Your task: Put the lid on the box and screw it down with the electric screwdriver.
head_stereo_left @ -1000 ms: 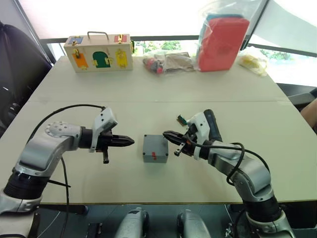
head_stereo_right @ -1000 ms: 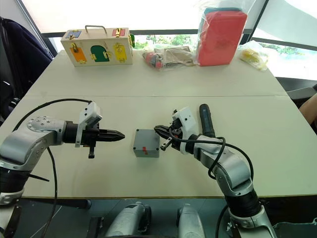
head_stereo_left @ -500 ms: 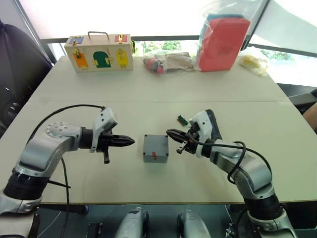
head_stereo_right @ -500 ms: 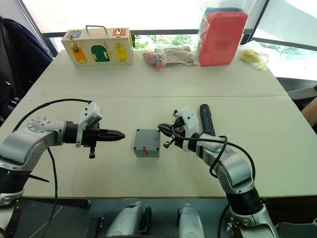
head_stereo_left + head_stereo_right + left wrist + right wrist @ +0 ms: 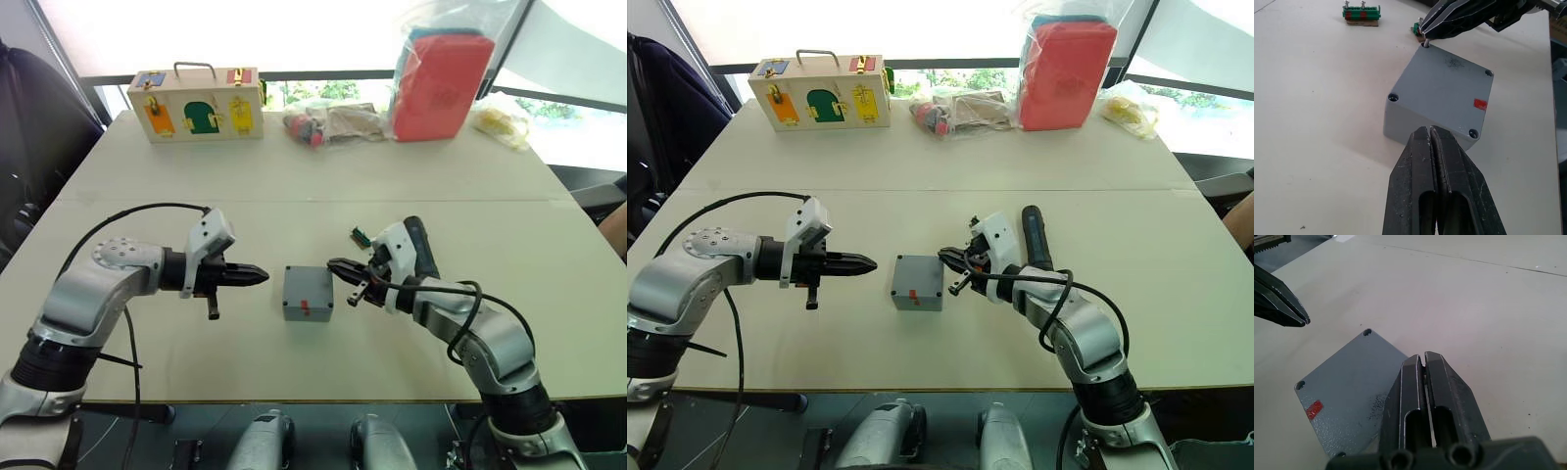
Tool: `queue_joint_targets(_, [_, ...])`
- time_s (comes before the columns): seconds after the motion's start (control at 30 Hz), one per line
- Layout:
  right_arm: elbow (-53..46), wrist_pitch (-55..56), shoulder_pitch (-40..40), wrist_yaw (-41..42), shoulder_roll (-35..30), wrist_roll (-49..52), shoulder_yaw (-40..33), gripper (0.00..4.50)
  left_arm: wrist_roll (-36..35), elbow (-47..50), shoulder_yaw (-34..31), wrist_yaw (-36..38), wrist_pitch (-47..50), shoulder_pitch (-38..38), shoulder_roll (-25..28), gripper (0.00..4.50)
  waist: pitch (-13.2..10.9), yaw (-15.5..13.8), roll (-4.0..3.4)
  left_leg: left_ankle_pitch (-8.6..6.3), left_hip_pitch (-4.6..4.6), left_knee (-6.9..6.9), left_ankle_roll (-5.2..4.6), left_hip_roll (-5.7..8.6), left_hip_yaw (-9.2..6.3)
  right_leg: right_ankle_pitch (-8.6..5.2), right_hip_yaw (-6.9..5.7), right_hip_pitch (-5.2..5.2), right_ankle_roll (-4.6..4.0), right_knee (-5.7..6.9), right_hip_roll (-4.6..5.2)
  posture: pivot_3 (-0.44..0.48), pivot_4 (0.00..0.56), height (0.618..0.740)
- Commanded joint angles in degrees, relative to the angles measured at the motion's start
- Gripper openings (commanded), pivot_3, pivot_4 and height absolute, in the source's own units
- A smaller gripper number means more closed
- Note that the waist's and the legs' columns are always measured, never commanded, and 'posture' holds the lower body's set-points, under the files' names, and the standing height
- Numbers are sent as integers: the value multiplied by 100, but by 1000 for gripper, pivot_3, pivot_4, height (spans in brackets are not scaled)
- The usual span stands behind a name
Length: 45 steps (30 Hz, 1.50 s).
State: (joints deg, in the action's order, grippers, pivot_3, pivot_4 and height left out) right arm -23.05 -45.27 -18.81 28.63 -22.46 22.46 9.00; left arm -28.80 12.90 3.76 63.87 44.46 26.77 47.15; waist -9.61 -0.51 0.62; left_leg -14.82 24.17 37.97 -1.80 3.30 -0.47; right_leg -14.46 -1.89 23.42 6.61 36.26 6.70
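The grey box (image 5: 308, 310) stands mid-table with the lid (image 5: 308, 285) lying on it, red mark toward me. My left gripper (image 5: 261, 276) is shut and empty, its tips a short way off the box's left side. My right gripper (image 5: 335, 266) is shut at the lid's far right corner; the left wrist view shows a small screw (image 5: 1424, 44) pinched in its tips over that corner hole. The lid's other corner holes (image 5: 1393, 97) look empty. The black electric screwdriver (image 5: 421, 249) lies on the table behind my right wrist.
A green-brown screw holder (image 5: 360, 236) lies just behind the right gripper. Along the far edge stand a wooden latch box (image 5: 194, 103), a bag of small parts (image 5: 333, 122), a red case in plastic (image 5: 441, 83) and a yellow bag (image 5: 502, 119).
My left gripper has edged right toward the box. My right gripper drew back slightly, then returned to the lid's corner. The box has not moved.
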Motion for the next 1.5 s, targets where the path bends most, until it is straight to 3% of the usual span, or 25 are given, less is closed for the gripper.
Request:
queue_joint_targets(0.03, [-15, 113, -172, 52, 14, -60, 39, 31, -26, 84, -36, -22, -65, 62, -2, 0, 0, 4, 0, 0, 0, 0, 0, 0, 0, 0, 0, 0, 0, 0, 0, 0, 150, 740])
queue_joint_targets(0.07, [5, 107, -191, 66, -2, -74, 47, 31, -26, 81, -30, -30, -66, 68, -11, 0, 0, 6, 0, 0, 0, 0, 0, 0, 0, 0, 0, 0, 0, 0, 0, 0, 150, 740])
queue_joint_targets(0.2, [66, 94, -253, 133, -70, -124, 28, 1110, -9, 43, 0, -57, -83, 117, -73, 0, 0, 0, 0, 0, 0, 0, 0, 0, 0, 0, 0, 0, 0, 0, 0, 0, 150, 740])
queue_joint_targets(0.3, [-17, -13, -314, 170, -129, -54, -85, 2482, -18, 33, 1, -72, -103, 153, -149, 0, 0, -3, 0, 0, 0, 0, 0, 0, 0, 0, 0, 0, 0, 0, 0, 0, 150, 740])
queue_joint_targets(0.4, [-269, -246, -355, 196, -223, 153, -325, 3479, -106, 29, -55, -87, -66, 255, -264, 0, 0, -9, 0, 0, 0, 0, 0, 0, 0, 0, 0, 0, 0, 0, 0, 0, 150, 740])
queue_joint_targets(0.57, [-693, -1208, -666, -68, -338, 929, -1460, 3479, -170, 108, 23, 4, -112, 569, -441, 0, -1, -17, 0, 0, 1, 1, 1, 0, 0, 0, 0, -1, 0, 0, 1, 0, 150, 740])
queue_joint_targets(0.63, [-655, -1789, -1038, -113, -578, 1281, -1976, 4099, -182, 178, 108, 108, -157, 748, -505, 0, -1, -19, 0, 0, 1, 4, 0, 1, 0, 3, 0, -2, -1, 0, 2, 0, 150, 740])
queue_joint_targets(0.7, [-486, -2274, -1414, -214, -831, 1425, -2298, 4426, -179, 219, 198, 190, -200, 890, -562, 0, -1, -20, -1, 0, -1, 5, 0, 1, 0, 4, 0, -4, -1, -1, 3, 0, 150, 740])
queue_joint_targets(0.93, [-71, -3180, -2032, -685, -1107, 1357, -2560, 4488, -147, 220, 321, 340, -322, 1034, -595, 0, -1, 18, -2, 0, 1, -2, 0, -2, 3, 3, 7, 1, -3, -3, 5, 0, 150, 740])
queue_joint_targets(1.03, [1195, -4571, -2763, 119, -2859, 1427, -1345, 4488, 184, 346, 786, 776, -936, 1203, -583, 0, -27, -3, -45, -2, 7, 2, -6, 2, 15, 5, 7, 4, -4, -4, 10, 0, 150, 740])
queue_joint_targets(1.13, [1993, -4723, -2996, 417, -3374, 1465, -580, 4488, 358, 319, 947, 868, -1212, 1192, -591, 0, -26, -19, -43, -11, 16, 17, -21, 6, 12, 5, 3, -3, -10, -18, 16, 0, 150, 740])
queue_joint_targets(1.5, [3723, -4540, -3905, 1050, -3178, 1045, 910, 4488, 560, 458, 1009, 486, -1315, 832, -730, 0, -32, 126, -51, -12, 24, 13, -23, -2, 17, 8, 8, 13, -4, -15, 12, 0, 150, 740])
